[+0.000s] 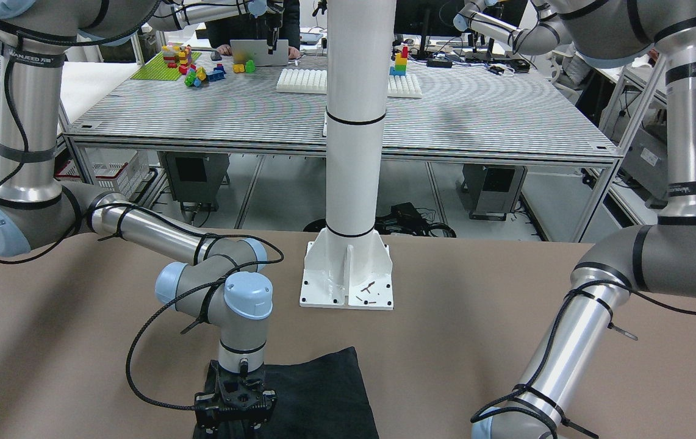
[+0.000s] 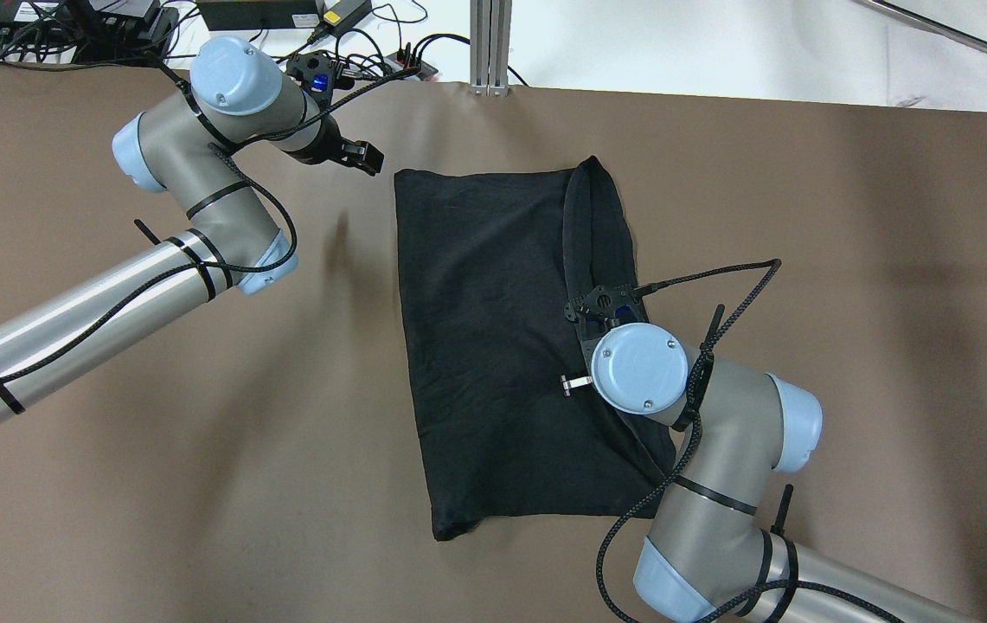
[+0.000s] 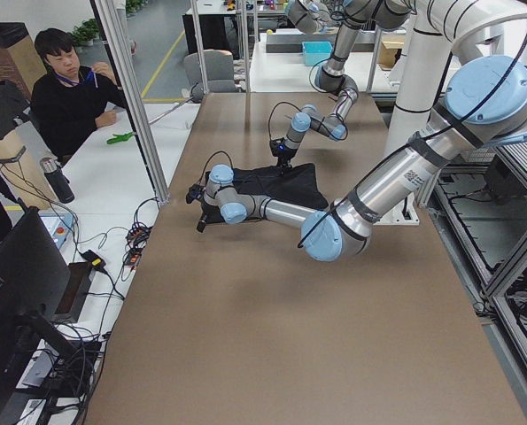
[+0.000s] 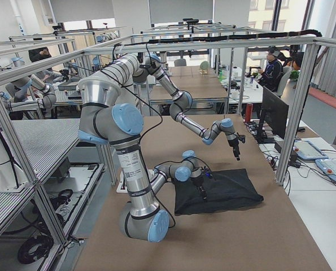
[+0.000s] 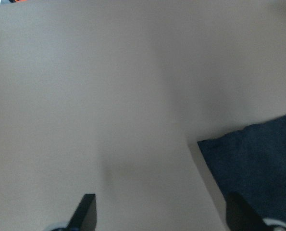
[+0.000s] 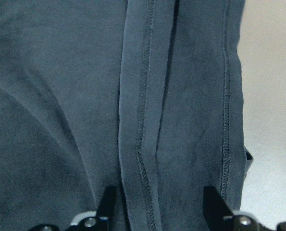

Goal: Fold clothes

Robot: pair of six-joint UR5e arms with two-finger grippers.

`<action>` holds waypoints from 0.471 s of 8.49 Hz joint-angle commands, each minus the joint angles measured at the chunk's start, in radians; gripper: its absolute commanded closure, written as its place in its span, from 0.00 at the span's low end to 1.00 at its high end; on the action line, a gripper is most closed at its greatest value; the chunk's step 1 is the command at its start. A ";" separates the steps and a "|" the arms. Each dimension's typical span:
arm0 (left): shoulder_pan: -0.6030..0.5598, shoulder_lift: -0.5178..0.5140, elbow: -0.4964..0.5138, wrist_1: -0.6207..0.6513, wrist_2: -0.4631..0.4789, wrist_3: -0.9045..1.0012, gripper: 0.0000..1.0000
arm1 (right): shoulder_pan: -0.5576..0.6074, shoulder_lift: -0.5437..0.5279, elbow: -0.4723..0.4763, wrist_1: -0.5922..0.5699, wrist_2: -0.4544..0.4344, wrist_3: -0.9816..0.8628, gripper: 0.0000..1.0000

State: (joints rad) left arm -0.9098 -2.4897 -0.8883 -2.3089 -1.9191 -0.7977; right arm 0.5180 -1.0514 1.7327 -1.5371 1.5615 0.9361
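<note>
Step, I judge: pre-grasp for fold | my right gripper wide over garment hem, 3 o'clock side | my left gripper wide, empty | next: lower, pinch hem.

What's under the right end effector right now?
The black garment lies under the right end effector, its stitched hem between the open jaws. The table beneath the cloth is hidden.
</note>
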 commanded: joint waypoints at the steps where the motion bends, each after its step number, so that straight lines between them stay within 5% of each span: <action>1: 0.008 -0.001 0.000 0.000 0.000 0.000 0.05 | 0.000 0.001 -0.008 0.000 0.000 -0.002 0.48; 4: 0.008 -0.001 0.000 0.000 0.000 0.000 0.05 | -0.001 0.001 -0.009 0.000 0.002 -0.002 0.85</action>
State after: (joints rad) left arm -0.9026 -2.4910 -0.8882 -2.3086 -1.9190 -0.7977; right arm 0.5180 -1.0508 1.7241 -1.5371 1.5617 0.9344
